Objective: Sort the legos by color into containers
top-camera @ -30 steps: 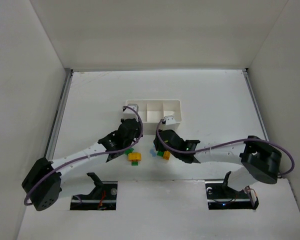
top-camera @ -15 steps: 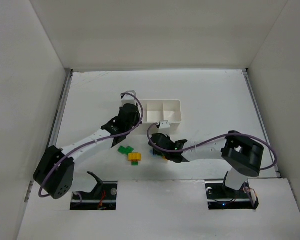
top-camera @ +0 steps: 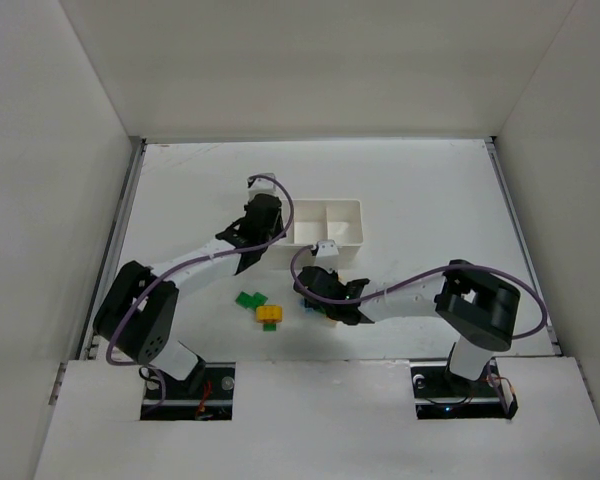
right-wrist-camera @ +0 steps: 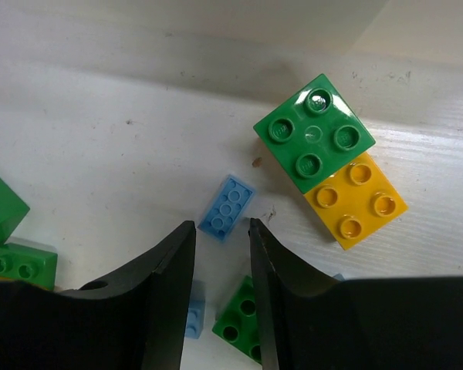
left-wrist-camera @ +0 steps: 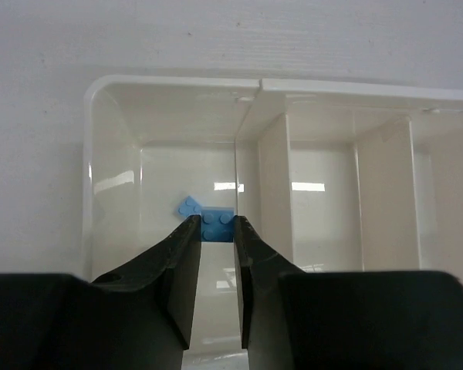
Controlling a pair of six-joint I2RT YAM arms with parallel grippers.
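My left gripper [left-wrist-camera: 214, 223] pinches a blue brick [left-wrist-camera: 213, 219] over the end compartment [left-wrist-camera: 116, 193] of the tray [left-wrist-camera: 332, 89], placed for release there. My right gripper [right-wrist-camera: 221, 225] stands parted just short of a loose brick [right-wrist-camera: 226, 206], also blue, aligned for pickup.

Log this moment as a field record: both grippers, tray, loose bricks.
left gripper: jaws narrowly apart over the end compartment of the tray
blue bricks: seen in that compartment at the gripper's tips; held or lying, unclear
right gripper: open above a loose blue brick
other loose bricks: green square touching a yellow-orange square
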